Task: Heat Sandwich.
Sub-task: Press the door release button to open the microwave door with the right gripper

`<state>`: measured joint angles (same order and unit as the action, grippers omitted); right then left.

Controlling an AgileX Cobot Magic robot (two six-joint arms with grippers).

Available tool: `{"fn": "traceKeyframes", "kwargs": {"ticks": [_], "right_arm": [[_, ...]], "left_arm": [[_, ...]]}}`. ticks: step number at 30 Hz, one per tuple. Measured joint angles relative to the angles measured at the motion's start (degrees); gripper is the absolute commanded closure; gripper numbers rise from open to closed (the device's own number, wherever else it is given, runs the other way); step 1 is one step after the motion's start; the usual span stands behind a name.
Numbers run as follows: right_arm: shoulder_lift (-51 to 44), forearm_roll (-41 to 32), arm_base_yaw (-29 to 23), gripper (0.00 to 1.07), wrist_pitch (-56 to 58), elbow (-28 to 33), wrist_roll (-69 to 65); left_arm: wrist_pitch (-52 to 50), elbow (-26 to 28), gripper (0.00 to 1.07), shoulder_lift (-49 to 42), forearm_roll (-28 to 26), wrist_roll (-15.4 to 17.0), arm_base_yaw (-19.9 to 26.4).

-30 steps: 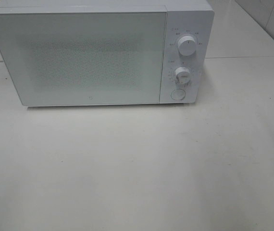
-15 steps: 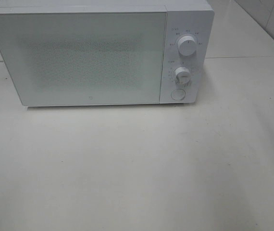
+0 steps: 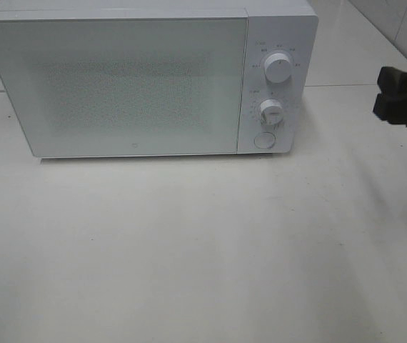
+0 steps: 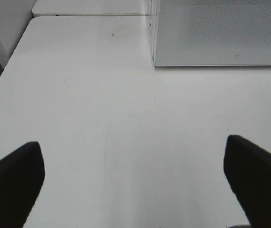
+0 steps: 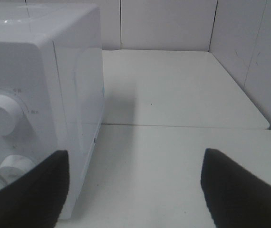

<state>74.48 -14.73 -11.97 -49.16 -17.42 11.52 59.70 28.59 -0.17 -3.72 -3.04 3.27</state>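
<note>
White microwave (image 3: 146, 78) stands shut at the desk's (image 3: 189, 250) rear edge; the sandwich is not in view. My left gripper (image 4: 133, 161) and right gripper (image 5: 135, 166) hold fingers apart, empty. Step in hand: approach. Next move likely requires opening the door (image 3: 82, 107)

One microwave (image 3: 132, 86); two knobs (image 3: 278, 69); one button (image 3: 263, 140); one left hand (image 4: 133, 142); one right hand (image 5: 134, 159)

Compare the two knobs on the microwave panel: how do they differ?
The upper knob is larger; the lower knob is smaller. The upper knob has a few spaced labels around it; the lower knob is ringed by fine tick marks. Both are white, round, on the microwave.
</note>
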Motion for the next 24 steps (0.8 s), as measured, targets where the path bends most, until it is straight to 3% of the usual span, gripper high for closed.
{"fn": "traceKeyframes", "kwargs": {"ticks": [7,24], "right_arm": [[5.84,-11.12,-9.91,0.33,-6.47,1.38,3.78],[19.19,-26.36,-28.82,0.33,-13.29,0.57,4.07]], "left_arm": [[0.0,0.0,0.1,0.0,0.0,0.0,0.0],[0.0,0.0,0.1,0.0,0.0,0.0,0.0]]}}
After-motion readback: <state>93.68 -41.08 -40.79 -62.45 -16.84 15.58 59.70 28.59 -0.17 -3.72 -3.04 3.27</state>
